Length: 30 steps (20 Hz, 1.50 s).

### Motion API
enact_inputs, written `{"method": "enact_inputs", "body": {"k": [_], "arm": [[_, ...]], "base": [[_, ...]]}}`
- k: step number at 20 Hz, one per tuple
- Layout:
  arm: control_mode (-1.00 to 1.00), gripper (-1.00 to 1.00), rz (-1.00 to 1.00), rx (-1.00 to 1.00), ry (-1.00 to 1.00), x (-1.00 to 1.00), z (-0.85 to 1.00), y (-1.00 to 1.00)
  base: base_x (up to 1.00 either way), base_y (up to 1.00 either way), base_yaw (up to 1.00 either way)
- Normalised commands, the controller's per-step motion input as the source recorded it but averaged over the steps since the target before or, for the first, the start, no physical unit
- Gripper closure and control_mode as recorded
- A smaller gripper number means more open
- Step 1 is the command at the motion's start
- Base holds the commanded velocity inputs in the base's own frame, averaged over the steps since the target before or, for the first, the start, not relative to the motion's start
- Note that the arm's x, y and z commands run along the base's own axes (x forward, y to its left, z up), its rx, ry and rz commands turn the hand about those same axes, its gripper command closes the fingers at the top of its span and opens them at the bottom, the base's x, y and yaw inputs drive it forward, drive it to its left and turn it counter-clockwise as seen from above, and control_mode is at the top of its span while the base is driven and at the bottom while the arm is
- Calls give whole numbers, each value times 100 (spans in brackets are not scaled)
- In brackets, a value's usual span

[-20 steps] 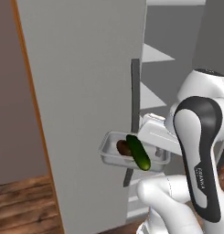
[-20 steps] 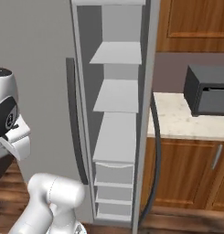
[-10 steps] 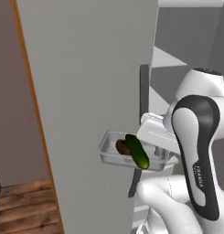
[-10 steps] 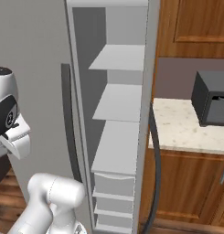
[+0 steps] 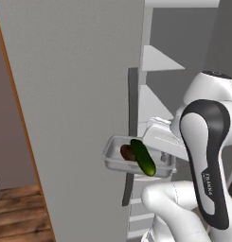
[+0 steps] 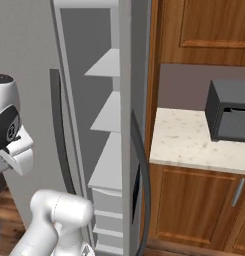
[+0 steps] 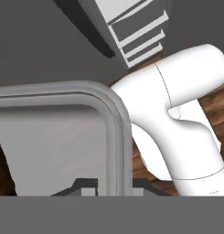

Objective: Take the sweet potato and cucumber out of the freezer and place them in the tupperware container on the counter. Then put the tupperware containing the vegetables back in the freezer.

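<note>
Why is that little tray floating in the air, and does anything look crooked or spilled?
Nothing is spilled. The tupperware container is held up by the hand, gripped at its rim beside the open freezer. The one oddity: the cucumber lies slanted, one end poking past the rim, next to the sweet potato.

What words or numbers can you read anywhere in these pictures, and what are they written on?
"FRANKA": small grey letters running down the dark part of the robot arm; they are tiny, so that reading is a best guess.
A little round mark sits on the dark joint of the arm: too small to read.
No words or numbers on the freezer, the box of vegetables, the counter or the microwave.
</note>
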Motion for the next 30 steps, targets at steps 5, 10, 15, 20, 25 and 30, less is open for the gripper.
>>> {"method": "enact_inputs", "body": {"k": [5,10,15,20,25,30], "arm": [[100,100,0,0,0,0,0,0],[-100,100,-9,0,-1,-1,24,-22],[-100,100,-19,3,-6,-15,49,-49],[-100,100,-33,0,-5,-11,52,-37],[-100,100,-39,0,0,0,27,-32],[-100,100,-33,0,0,11,13,-33]], "base": [[23,-14,2],[2,0,0],[0,0,0],[0,0,0],[0,0,0],[0,0,0]]}}
